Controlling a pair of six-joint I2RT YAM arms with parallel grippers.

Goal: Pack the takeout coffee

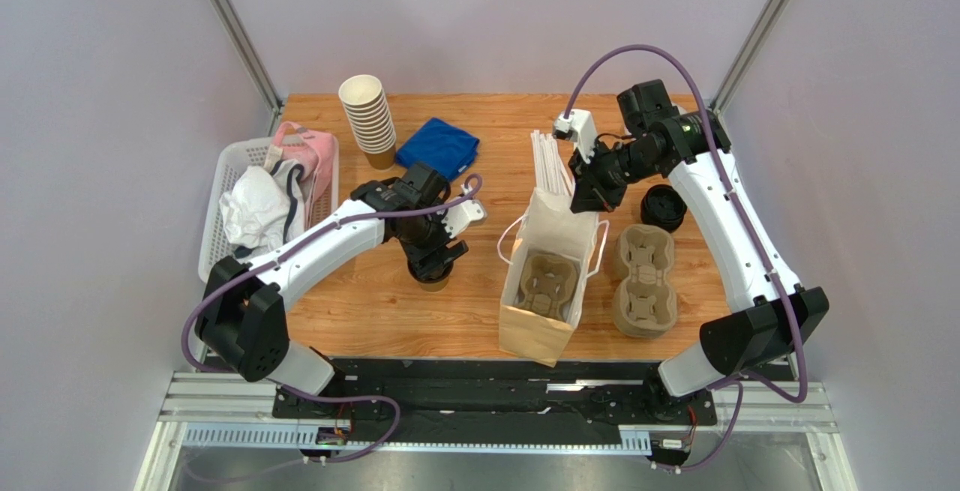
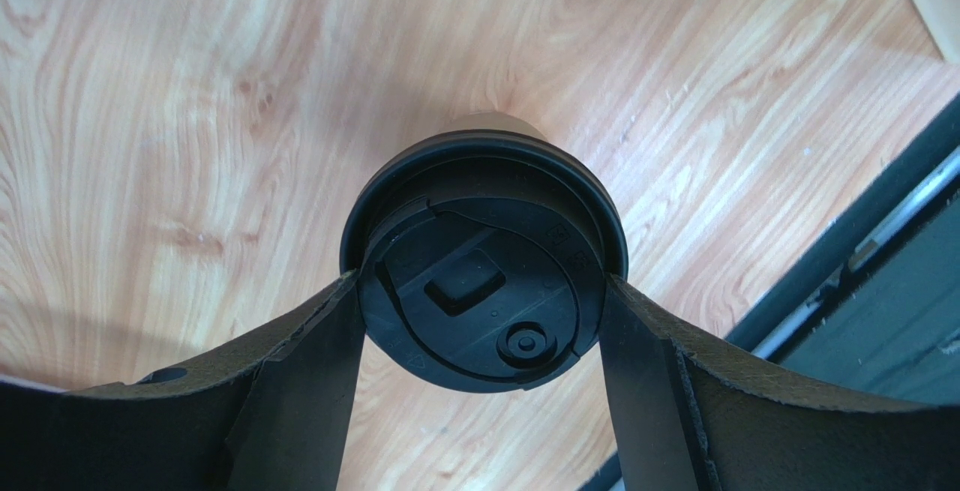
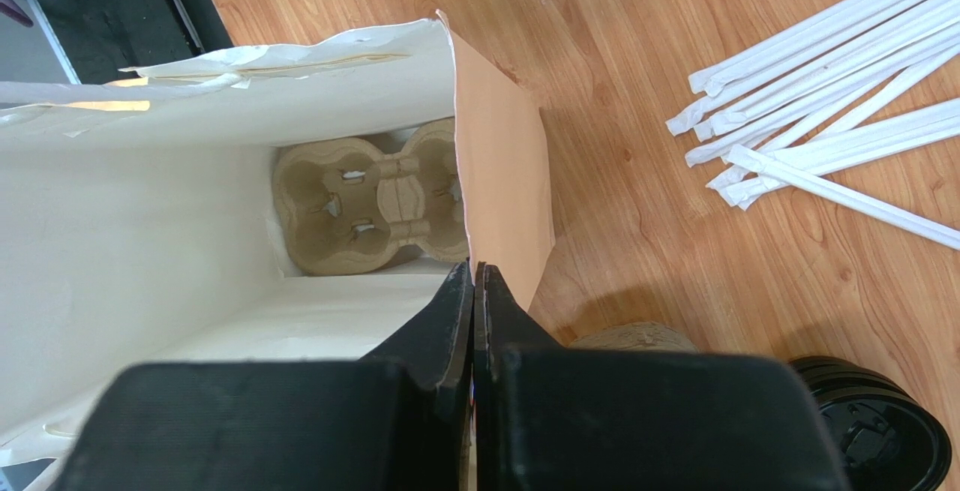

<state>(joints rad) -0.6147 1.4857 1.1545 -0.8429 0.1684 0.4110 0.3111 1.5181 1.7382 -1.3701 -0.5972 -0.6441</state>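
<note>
Pale grey walls enclose a wooden bench (image 1: pixel 372 317).

Overhead view: the takeout coffee (image 1: pixel 432 279) stands on the bench left of centre, well apart from the other stock. The left gripper (image 1: pixel 434 264) sits directly over it and covers most of the cup. A paper bag (image 1: pixel 539 331) stands open at centre with a pulp cup carrier (image 1: pixel 548 284) lying in its bottom. A second cup carrier (image 1: pixel 645 280) lies just right of the bag, and a stack of black lids (image 1: pixel 664 208) is above that. The right gripper (image 1: pixel 587 192) is at the bag's far rim. Along the upper part of the frame are a stack of lidless paper cups (image 1: pixel 370 120), a blue cloth (image 1: pixel 438 146) and wrapped straws (image 1: pixel 549 159). A white basket (image 1: pixel 222 182) of cloths is at far left.

Left wrist view: the coffee's black lid fills the centre. One finger (image 2: pixel 310 384) touches the lid's left edge and the other touches its right edge, so the gripper is grasping the cup at lid level. Whether the cup base is on the bench or just clear of it cannot be judged from this angle.

Right wrist view: both fingers (image 3: pixel 445 322) are clenched together on the bag's rim, with the brown paper edge pinched between them. The bag's mouth is open at left, and the carrier shows inside. Straws lie at upper right and the lids at lower right.
</note>
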